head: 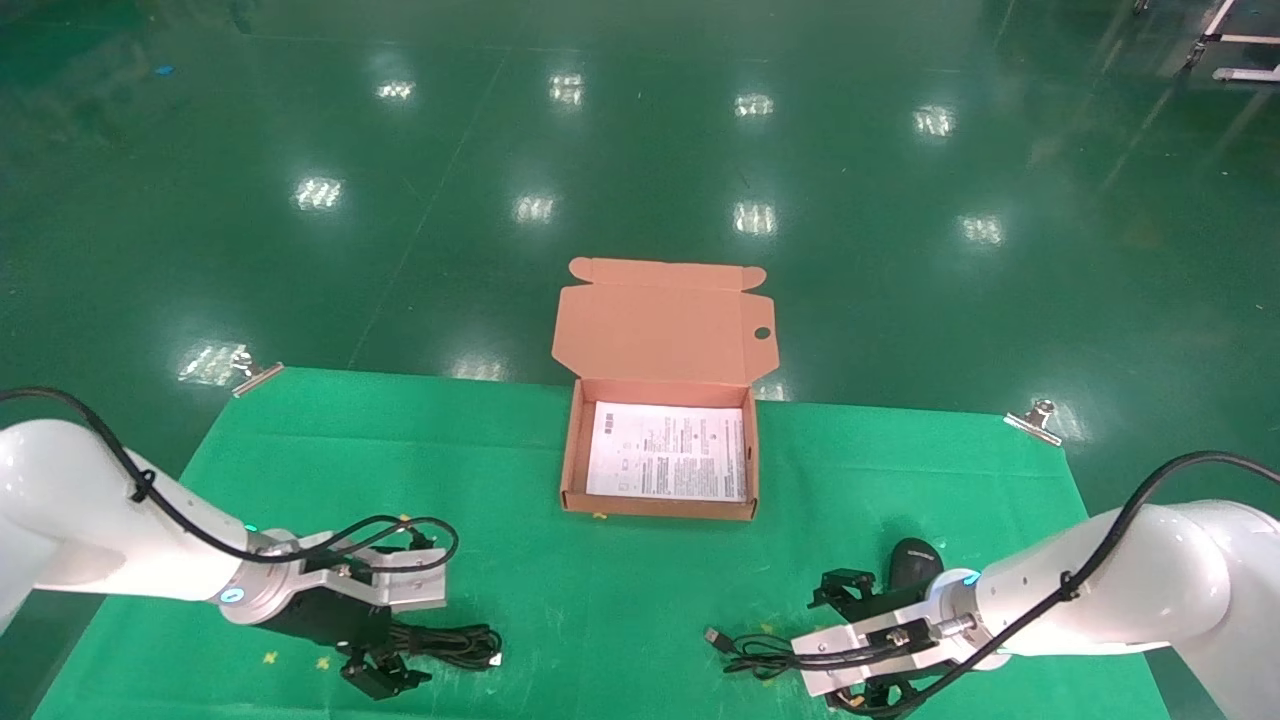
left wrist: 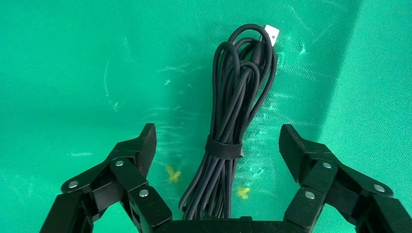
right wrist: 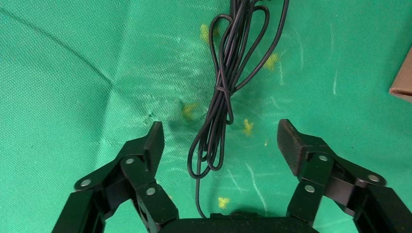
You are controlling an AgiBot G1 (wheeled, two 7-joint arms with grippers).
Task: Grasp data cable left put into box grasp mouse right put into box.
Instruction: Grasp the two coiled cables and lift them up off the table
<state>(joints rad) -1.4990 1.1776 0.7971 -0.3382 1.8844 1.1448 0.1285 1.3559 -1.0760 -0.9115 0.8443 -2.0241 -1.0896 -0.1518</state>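
Here the left gripper (left wrist: 217, 145) hangs spread wide over the data cable (left wrist: 233, 121), which lies between its fingers untouched. The right gripper (right wrist: 221, 143) is likewise spread over the mouse's cord (right wrist: 221, 102).

Orange-pink box (head: 660, 330) holding a white sheet (head: 668, 452) printed in fine black text. Black data cable (left wrist: 233, 121) with a pale plug, bound by a black strap. Black mouse (head: 914, 562) with thin black cord (right wrist: 221, 102). Bright green table (head: 620, 590) with small yellow marks; glossy dark green floor (head: 640, 140).
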